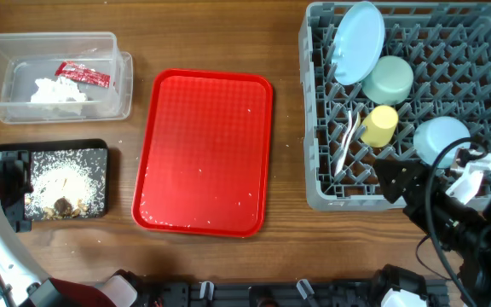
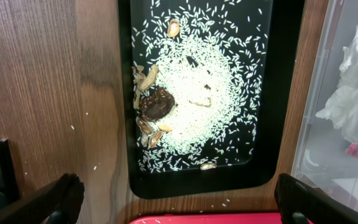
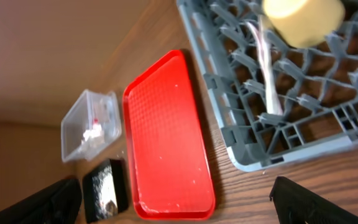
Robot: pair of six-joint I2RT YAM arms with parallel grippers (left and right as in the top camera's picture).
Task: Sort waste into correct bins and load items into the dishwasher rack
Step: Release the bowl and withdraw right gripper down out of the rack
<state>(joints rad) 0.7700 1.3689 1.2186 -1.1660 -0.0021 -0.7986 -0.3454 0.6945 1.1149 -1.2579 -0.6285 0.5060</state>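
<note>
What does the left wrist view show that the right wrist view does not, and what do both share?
Only the left wrist view: separate rice grains and brown food scraps. Only the right wrist view: the grey dishwasher rack, with the yellow cup and white cutlery in it. Both: the black tray, the clear tub and the red tray.

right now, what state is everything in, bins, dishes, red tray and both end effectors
clear tub: holds tissue and red sachet
black tray: holds rice and brown scraps
red tray: a few white crumbs on it
plate: in rack, standing tilted
green bowl: in rack
yellow cup: in rack, upside down
light blue bowl: in rack
fork and spoon: in rack
left end effector: open, empty
right end effector: open, empty
</note>
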